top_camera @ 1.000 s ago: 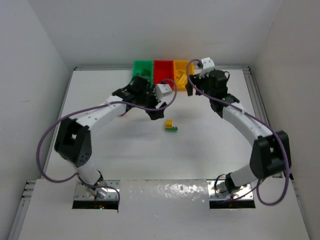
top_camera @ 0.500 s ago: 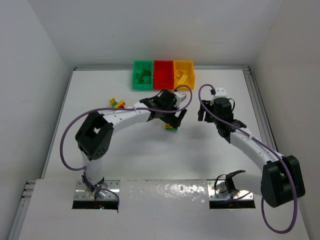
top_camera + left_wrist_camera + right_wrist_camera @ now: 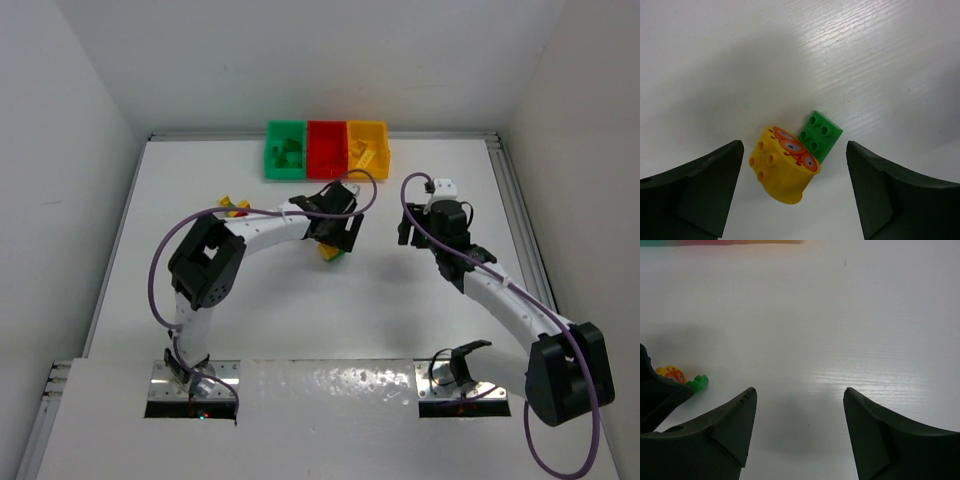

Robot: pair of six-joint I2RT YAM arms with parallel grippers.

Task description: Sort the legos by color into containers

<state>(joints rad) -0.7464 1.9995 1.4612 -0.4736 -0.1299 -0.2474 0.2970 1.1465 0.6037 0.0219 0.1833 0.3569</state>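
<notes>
While the green bin (image 3: 285, 150) and the yellow bin (image 3: 367, 146) at the far edge of the table (image 3: 250, 320) already hold bricks of their own colour, I can't make out from here what sits in the red bin (image 3: 326, 148) between them. So the sorting looks well under way but not finished.

Near the middle of the table lie a yellow brick (image 3: 785, 170) with a printed face, tipped on its side, and a green brick (image 3: 821, 136) touching it. The left gripper (image 3: 336, 238) hangs over this pair, its fingers (image 3: 700, 185) spread wide to either side and touching neither brick. Well off to the left sits a small cluster of loose bricks (image 3: 234, 206), yellow and red among them, waiting to be sorted.

The right gripper (image 3: 799, 410) hovers over bare table to the right, fingers parted, holding nothing.
</notes>
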